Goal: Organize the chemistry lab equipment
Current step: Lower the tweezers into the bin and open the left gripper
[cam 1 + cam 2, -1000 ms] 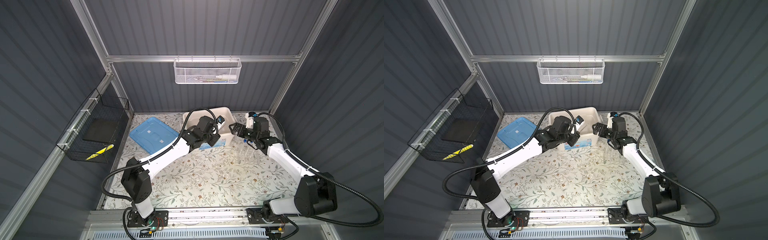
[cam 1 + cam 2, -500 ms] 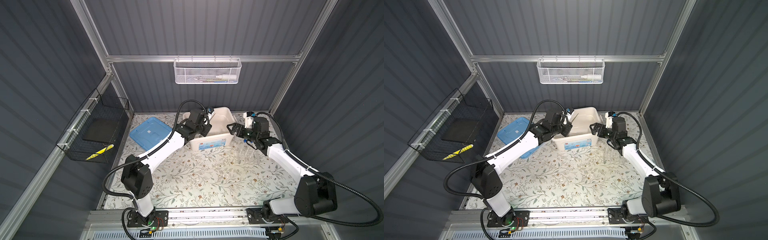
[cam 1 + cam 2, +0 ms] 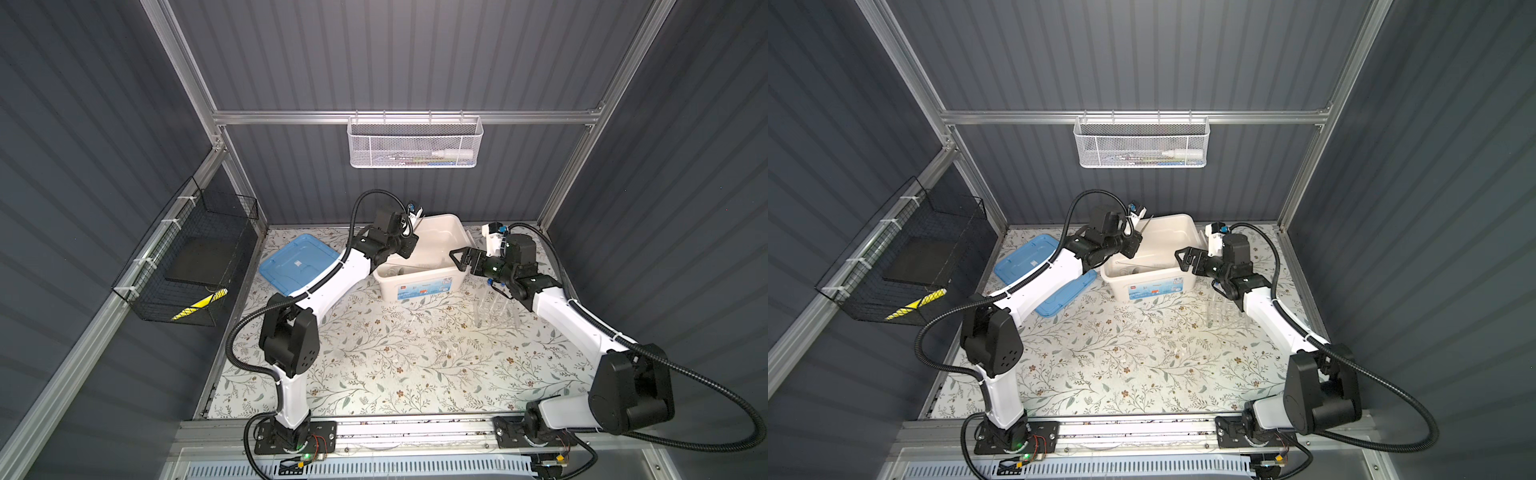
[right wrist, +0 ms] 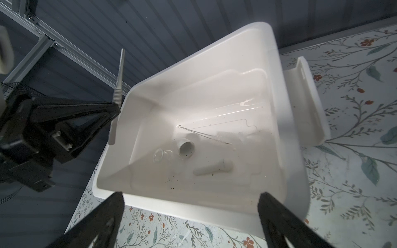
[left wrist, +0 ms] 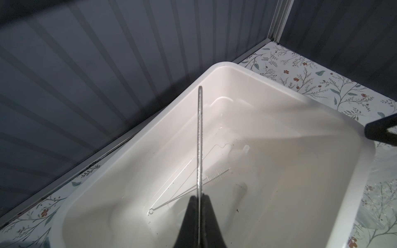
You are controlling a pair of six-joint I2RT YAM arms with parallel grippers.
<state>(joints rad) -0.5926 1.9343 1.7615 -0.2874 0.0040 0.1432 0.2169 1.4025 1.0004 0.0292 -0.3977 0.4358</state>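
While clamping thin metal tweezers steeply upright over the left rim of cream box, centre frame in both top views: left gripper, jaws shut on them. At the box's right edge: right gripper, spread wide, empty. Inside the box: mortar, pestle, glass dish. Lower right of the box, on floral mat: clear tube rack.

The box stands at the back of the surface. The lid lies left of it and the rack front-right. The mortar, pestle and brush lie inside.
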